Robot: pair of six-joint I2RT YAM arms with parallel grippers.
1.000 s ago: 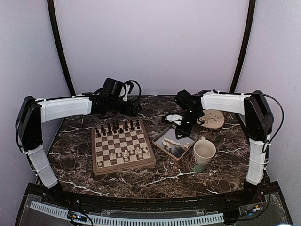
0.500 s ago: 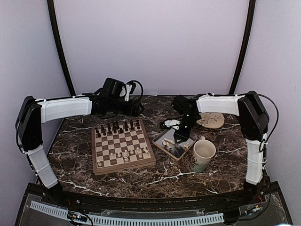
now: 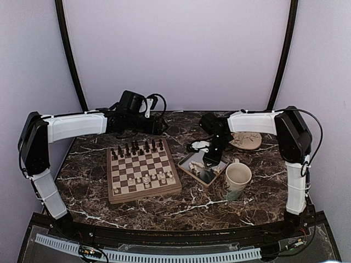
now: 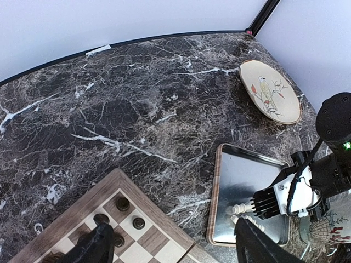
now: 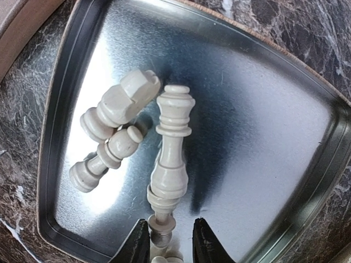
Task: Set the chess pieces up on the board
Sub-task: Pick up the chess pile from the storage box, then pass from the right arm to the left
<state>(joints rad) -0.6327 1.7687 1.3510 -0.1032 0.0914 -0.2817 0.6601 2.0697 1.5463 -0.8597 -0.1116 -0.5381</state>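
Note:
Several cream-white chess pieces lie on their sides in the grey metal tray (image 5: 263,120), among them a tall one (image 5: 173,159), a stubby one (image 5: 120,104) and a pawn (image 5: 107,156). My right gripper (image 5: 170,235) is low in the tray, narrowly open. Its fingers straddle the tall piece's end, with a gap at the right finger. More cream pieces (image 3: 145,178) stand on the board's (image 3: 145,195) near rows and dark ones (image 3: 137,148) on its far rows. My left gripper (image 4: 175,255) hangs wide open and empty above the board's far right corner (image 4: 148,211).
A cream mug (image 3: 237,179) stands just right of the tray's near corner. A round plate with a bird picture (image 3: 248,138) lies at the back right. The tray (image 3: 192,167) sits close beside the board's right rim. Dark marble table (image 3: 181,205) runs along the front.
My right gripper has dropped lower into the tray, onto the tall cream piece. The left arm has hardly moved.

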